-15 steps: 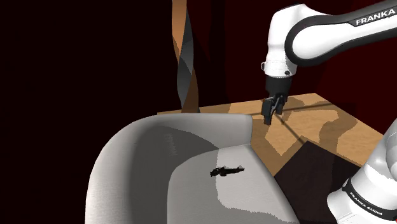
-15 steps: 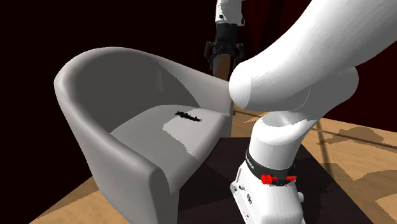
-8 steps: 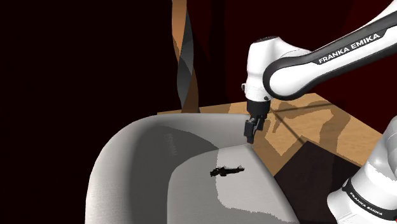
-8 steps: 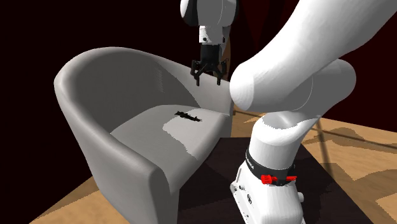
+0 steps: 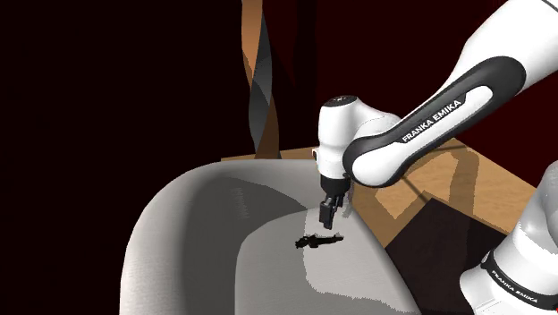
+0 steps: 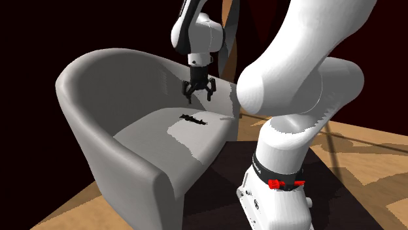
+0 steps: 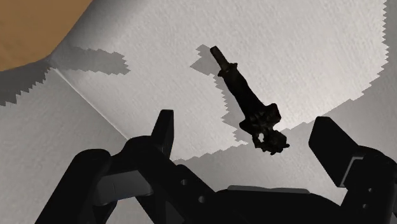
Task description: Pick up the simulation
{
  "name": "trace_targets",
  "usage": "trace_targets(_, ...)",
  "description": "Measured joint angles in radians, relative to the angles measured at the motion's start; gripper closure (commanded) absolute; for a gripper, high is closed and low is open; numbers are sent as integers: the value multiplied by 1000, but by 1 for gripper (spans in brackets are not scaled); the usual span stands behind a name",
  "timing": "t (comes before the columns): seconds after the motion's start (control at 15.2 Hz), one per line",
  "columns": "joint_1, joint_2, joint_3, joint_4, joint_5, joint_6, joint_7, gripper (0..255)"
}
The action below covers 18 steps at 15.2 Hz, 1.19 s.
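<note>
Gaping wide, the black fingers of the all-black two-finger gripper are holding nothing and touching nothing. The gripper is pointing down and hovering just over the seat of a pale grey, rounded armchair.

A small black elongated object, slim at one end and knobbly at the other, is lying flat on that seat. In the wrist view its knobbly end is sitting between the fingers, apart from both.

In the shoulder view the gripper is hanging just above the object, with a gap between them. The object is resting near the armchair's edge at that view's right, and grey seat is spreading out toward that view's left.

In the second exterior view the chair's curved back is rising behind the gripper and the object.

Beyond the chair, a tan wooden floor and a dark mat are lying beside it, and a black area is standing behind.
</note>
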Motion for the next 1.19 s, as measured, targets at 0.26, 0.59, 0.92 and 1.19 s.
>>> trace_targets(0.26,23,158,29,48,-88,120,54,0)
trace_targets(0.59,46,281,24,89,-171,201,111,0)
trace_targets(0.92,57,343,6,92,-211,258,138,255)
trace_targets(1.19,58,347,5,92,-214,262,140,255)
